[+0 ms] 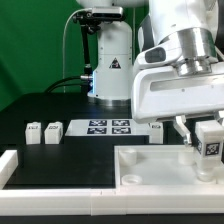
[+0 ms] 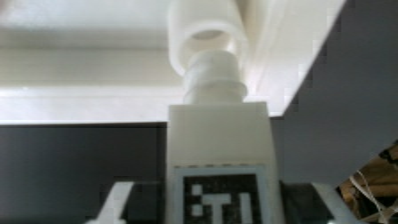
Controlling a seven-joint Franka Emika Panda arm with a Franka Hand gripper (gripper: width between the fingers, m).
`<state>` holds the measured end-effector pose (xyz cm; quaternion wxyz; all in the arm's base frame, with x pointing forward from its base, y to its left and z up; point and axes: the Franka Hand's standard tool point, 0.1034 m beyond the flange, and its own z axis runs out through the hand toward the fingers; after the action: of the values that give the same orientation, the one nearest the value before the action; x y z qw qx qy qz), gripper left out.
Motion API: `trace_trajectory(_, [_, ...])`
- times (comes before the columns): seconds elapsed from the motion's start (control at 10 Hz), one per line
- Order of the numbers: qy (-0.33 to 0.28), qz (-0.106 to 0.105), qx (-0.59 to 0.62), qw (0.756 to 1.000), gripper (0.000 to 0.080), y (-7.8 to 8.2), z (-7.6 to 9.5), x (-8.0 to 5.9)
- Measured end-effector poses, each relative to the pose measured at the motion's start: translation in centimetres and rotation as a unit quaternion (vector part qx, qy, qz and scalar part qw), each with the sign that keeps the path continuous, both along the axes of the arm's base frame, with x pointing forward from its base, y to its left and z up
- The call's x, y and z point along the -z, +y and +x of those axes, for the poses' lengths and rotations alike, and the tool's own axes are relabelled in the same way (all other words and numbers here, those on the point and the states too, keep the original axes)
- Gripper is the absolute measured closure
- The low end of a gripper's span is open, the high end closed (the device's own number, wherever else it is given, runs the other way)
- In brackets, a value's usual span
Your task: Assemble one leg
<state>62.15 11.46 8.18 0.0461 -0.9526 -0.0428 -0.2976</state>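
Note:
My gripper (image 1: 207, 150) is shut on a leg (image 1: 208, 141), a small white block with a black-and-white tag, at the exterior view's right. It holds the leg just over the far right part of the large white panel (image 1: 150, 172). In the wrist view the leg (image 2: 222, 140) sits between my fingers (image 2: 121, 200), tag toward the camera. Its round peg (image 2: 214, 75) points at a round hole (image 2: 208, 35) in the panel (image 2: 89, 60). I cannot tell whether the peg is inside the hole. Two more legs (image 1: 32, 131) (image 1: 52, 130) stand at the left, and a third (image 1: 155, 128) stands behind the panel.
The marker board (image 1: 110, 126) lies flat on the black table between the loose legs. A low white rail (image 1: 12, 160) runs along the front left. The robot base (image 1: 110, 60) stands at the back in front of a green backdrop.

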Motion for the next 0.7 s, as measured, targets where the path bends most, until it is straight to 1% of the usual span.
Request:
trace_trajectory(0.3, [0.007, -0.001, -0.002, 1.0, 0.0509, 0.26, -0.5, 0.99])
trace_trajectory(0.7, [-0.007, -0.001, -0.003, 1.0, 0.0509, 0.23, -0.61, 1.33])
